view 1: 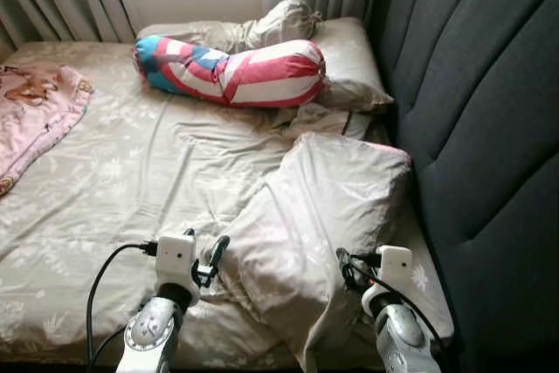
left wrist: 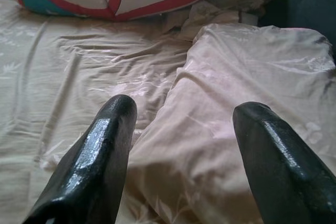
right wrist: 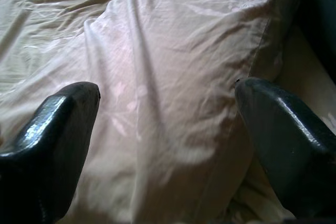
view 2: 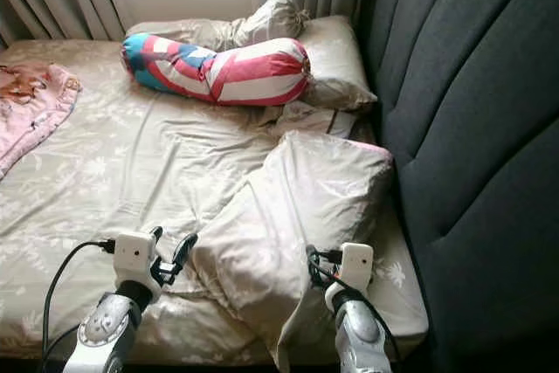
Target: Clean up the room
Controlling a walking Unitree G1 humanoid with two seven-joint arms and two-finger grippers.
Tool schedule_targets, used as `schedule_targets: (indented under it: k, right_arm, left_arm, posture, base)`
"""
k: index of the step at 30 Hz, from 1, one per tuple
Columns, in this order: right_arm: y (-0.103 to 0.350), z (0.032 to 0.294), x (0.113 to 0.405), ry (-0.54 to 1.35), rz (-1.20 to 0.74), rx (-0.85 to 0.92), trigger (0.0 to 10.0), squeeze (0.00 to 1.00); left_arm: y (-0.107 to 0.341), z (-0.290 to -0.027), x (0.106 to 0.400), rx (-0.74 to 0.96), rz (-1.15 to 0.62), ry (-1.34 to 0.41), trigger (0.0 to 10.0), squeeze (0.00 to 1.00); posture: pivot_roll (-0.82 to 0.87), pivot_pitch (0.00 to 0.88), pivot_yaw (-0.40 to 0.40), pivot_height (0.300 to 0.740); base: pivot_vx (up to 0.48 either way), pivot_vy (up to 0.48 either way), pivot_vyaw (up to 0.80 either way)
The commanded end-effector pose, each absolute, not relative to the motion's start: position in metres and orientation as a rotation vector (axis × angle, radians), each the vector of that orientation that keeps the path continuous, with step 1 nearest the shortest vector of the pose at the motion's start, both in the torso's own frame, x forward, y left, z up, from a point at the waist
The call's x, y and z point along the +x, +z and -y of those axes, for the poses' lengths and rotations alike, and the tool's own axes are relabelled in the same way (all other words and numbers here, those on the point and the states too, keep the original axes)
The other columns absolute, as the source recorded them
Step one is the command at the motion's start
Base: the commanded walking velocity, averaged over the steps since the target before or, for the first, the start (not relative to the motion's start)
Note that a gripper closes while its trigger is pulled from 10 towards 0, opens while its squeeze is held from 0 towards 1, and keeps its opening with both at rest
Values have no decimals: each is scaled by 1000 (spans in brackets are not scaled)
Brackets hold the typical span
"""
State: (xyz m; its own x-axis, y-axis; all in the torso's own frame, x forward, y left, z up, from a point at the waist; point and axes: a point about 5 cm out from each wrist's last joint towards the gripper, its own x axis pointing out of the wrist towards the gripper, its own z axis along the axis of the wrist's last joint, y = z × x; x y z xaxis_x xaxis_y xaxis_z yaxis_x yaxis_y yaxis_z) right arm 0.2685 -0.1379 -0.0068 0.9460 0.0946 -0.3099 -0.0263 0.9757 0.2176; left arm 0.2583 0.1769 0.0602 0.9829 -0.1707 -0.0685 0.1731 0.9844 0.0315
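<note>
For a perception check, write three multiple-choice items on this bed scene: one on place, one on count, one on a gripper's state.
1. Where does the striped bolster lie?
A. far end of the bed
B. on the floor
C. against the robot's arms

2. How many beige pillows are visible?
A. one
B. two
C. five

3. The left gripper is:
A. shut on the sheet
B. open
C. shut on the bolster

Answers: 1 A, it rests by the curtains; 2 B, near pillow and far pillow; 3 B, fingers spread before the near pillow.

1. The pink blanket (view 1: 35, 115), far beyond the left end effector (view 1: 208, 259), is cut off by the picture's edge.
2. The pillow's (view 1: 319, 216) near corner, between both end effectors, seems to droop past the bed (view 1: 131, 181) edge.
</note>
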Motion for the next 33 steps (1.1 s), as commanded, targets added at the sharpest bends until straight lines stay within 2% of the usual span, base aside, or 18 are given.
schedule_targets:
  k: [1, 33]
  right_arm:
    - [-11, 135, 264, 74, -341, 209, 10000, 0]
    - [-17, 138, 262, 50, -376, 240, 10000, 0]
  left_arm:
    - [61, -178, 259, 39, -68, -174, 10000, 0]
    - [62, -177, 262, 38, -73, -174, 10000, 0]
  posture:
    - [-45, 81, -19, 669]
    - [-46, 79, -20, 661]
  base:
    - [0, 0, 0]
    - [0, 0, 0]
